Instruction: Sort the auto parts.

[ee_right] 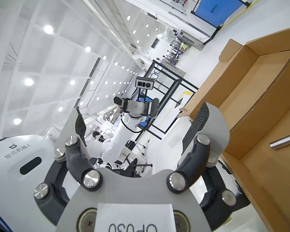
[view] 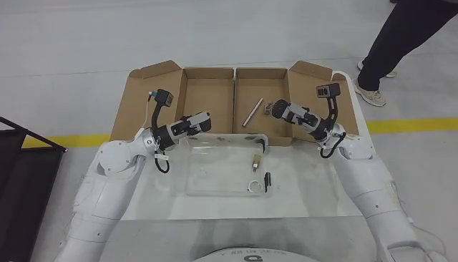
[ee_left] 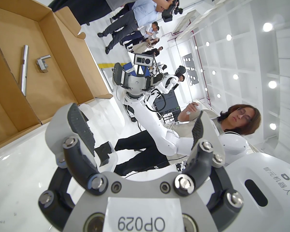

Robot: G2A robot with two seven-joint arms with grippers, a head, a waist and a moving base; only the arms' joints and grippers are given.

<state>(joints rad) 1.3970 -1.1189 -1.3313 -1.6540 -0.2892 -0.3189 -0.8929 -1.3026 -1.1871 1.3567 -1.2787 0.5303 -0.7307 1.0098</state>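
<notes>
Three parts (view: 266,180) wait in the clear tray (view: 215,172)

The pin-like part (view: 254,164), its long axis seemingly pointing toward the robot, lies on the robot's side of both grippers. Left gripper (view: 202,122) and right gripper (view: 275,109) hover empty, fingers spread. The right is slightly nearer.

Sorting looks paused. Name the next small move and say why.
Probably bring the left tool over the tray, above the small part. It and the right tool are open and empty, the rod and bracket already lie in the box, and parts remain in the tray.
</notes>
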